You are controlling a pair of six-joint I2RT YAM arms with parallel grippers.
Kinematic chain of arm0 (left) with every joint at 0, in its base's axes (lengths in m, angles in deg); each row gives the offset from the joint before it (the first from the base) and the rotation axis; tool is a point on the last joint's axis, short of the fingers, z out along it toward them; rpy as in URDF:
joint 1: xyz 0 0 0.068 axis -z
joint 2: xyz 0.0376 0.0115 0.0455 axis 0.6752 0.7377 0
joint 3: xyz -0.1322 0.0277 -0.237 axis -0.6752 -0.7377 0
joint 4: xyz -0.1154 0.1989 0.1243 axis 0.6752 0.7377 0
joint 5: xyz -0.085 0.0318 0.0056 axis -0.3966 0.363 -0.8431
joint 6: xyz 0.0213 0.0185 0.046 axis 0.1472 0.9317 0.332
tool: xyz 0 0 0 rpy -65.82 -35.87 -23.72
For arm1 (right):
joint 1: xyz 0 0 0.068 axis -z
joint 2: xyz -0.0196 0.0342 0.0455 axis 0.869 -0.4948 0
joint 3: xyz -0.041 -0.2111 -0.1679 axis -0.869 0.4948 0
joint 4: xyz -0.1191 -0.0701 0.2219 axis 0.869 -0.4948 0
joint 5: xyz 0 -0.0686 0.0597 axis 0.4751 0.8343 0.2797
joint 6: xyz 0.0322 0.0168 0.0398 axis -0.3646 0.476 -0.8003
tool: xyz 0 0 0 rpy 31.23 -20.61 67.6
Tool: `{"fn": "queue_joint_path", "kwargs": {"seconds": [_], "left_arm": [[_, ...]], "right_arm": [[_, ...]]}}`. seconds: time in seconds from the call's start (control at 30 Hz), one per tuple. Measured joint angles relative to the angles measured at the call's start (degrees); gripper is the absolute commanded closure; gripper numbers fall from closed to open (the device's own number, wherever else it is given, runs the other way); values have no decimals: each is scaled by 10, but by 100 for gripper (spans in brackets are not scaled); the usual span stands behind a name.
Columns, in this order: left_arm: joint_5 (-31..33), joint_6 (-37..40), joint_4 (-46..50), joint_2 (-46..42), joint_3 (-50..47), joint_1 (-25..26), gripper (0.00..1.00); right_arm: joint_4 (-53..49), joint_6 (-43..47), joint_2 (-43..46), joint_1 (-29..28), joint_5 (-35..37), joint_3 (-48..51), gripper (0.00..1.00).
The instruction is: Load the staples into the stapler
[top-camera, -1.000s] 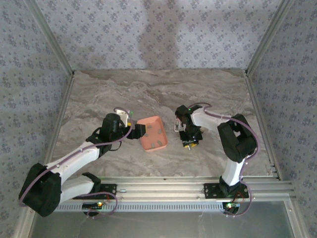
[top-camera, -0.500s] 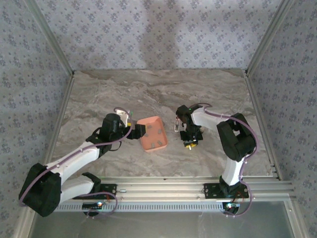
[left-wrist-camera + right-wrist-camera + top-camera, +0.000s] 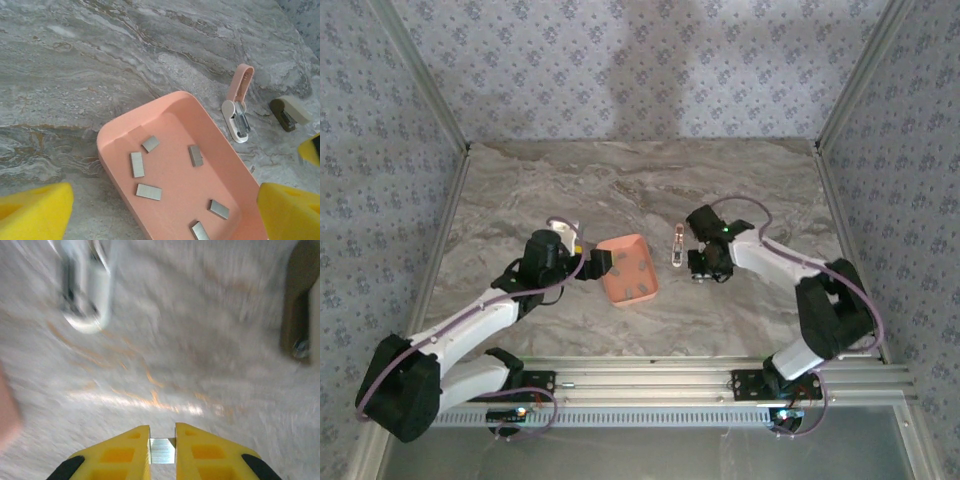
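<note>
Right, my right fingers [image 3: 132, 450] are pinched nearly together on a staple strip [image 3: 162, 450], a little silvery bar sitting square between the yellow pads, and that's all they have. The stapler [image 3: 237, 111] lies opened out on the tabletop [image 3: 100, 60], just right of the salmon tray [image 3: 142, 111], pink lid swung away and the metal channel bared. From my right wrist it's a blur up and to the left of the strip, so I reckon I'm on the carry across, not over the slot yet. My left fingers [image 3: 35, 210] stand wide apart and empty, poised at the tray's left edge, and in the tray six more staples [image 3: 149, 191] lie scattered flat. A dark olive gadget [image 3: 290, 112] sits near the stapler; I can't tell what it is, and I'd steer clear of it.

How to do this well, as I judge it: get the strip's long side running along the channel before I go down, legs pointing into it, then lower slowly and straight. The stapler looks light and nothing holds it, so any sideways nudge will probably skate it off. Touch down gently, let go only once the strip sits in the channel, and don't squeeze harder, or the bar may twist or pop out of my pads
</note>
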Motion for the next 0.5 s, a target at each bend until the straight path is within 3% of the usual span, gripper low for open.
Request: {"fn": "queue_joint_path", "kwargs": {"seconds": [0.17,0.5], "left_arm": [[11,0,0,-1,-5,0,5],[16,0,0,-1,-5,-12,5]], "right_arm": [[99,-26,2,-5,32,-1,84],[149,-41,-88,-43,57,-46,84]]}}
